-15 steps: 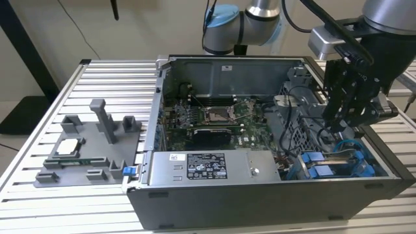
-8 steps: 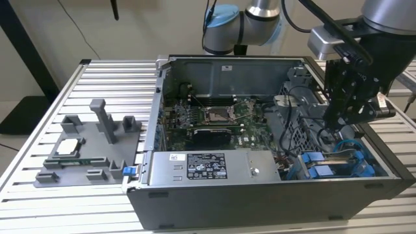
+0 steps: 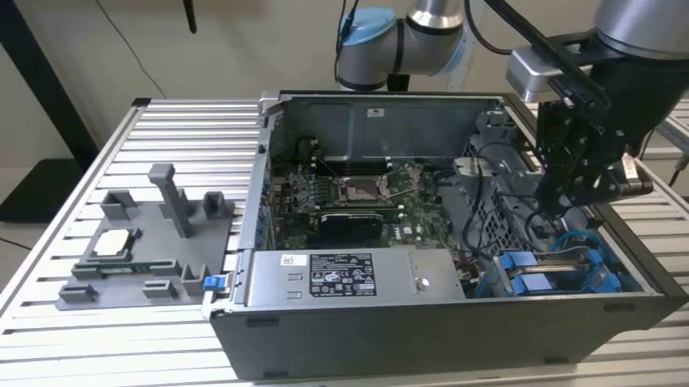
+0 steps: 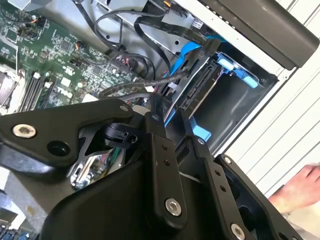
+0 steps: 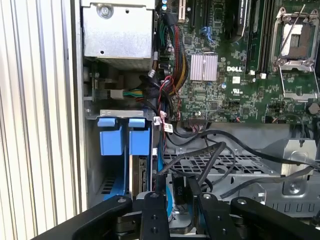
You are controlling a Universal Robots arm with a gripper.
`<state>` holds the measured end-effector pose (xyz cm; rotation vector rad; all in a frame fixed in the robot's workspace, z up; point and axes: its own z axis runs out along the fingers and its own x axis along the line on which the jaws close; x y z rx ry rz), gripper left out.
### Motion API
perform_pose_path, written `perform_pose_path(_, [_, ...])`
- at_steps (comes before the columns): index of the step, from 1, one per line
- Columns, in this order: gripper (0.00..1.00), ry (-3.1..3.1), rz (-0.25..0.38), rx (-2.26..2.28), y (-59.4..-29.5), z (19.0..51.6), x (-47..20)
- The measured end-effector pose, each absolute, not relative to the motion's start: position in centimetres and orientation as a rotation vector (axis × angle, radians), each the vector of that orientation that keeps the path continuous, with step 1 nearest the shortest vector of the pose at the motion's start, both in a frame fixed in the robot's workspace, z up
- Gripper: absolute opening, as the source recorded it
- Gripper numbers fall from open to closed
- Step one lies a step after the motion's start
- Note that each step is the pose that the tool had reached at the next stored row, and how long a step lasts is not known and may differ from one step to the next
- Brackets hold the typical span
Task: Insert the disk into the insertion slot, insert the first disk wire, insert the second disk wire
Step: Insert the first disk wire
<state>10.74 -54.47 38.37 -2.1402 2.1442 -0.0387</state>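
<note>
The disk sits in the insertion slot of the grey drive cage. Its blue carrier tabs show at the cage mouth, and in the exterior view the blue carrier lies at the case's near right corner. My gripper hangs just above that cage. In both wrist views the black fingers are open and hold nothing; a black cable loops back over the perforated cage. In the second wrist view the gripper is a short way from the disk's rear end. A blue flat cable runs beside the disk.
The open computer case stands on a slatted table. Inside are the motherboard and a grey power supply box. A grey fixture with parts lies at the exterior view's left. A person's hand is outside the case.
</note>
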Motion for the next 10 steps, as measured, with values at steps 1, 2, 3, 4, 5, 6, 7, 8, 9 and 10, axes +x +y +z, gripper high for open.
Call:
perform_pose_path(1, [1.00, 2.144, -0.040, -2.139, -54.47, 38.34, 10.70])
perform_pose_path(2, [1.00, 2.144, -0.041, -2.138, -54.46, 38.32, 10.68])
perform_pose_path(3, [1.00, 2.144, -0.042, -2.137, -54.45, 38.29, 10.67])
perform_pose_path(4, [1.00, 2.145, -0.044, -2.135, -54.45, 38.26, 10.65])
perform_pose_path(5, [1.00, 2.145, -0.045, -2.133, -54.45, 38.25, 10.64])
perform_pose_path(6, [1.00, 2.145, -0.046, -2.132, -54.45, 38.24, 10.63])
perform_pose_path(7, [1.00, 2.146, -0.047, -2.130, -54.45, 38.23, 10.63])
perform_pose_path(8, [1.00, 2.146, -0.046, -2.128, -54.44, 38.22, 10.63])
perform_pose_path(9, [0.00, 2.146, -0.045, -2.126, -54.44, 38.19, 10.63])
perform_pose_path(10, [0.00, 2.146, -0.045, -2.125, -54.44, 38.17, 10.63])
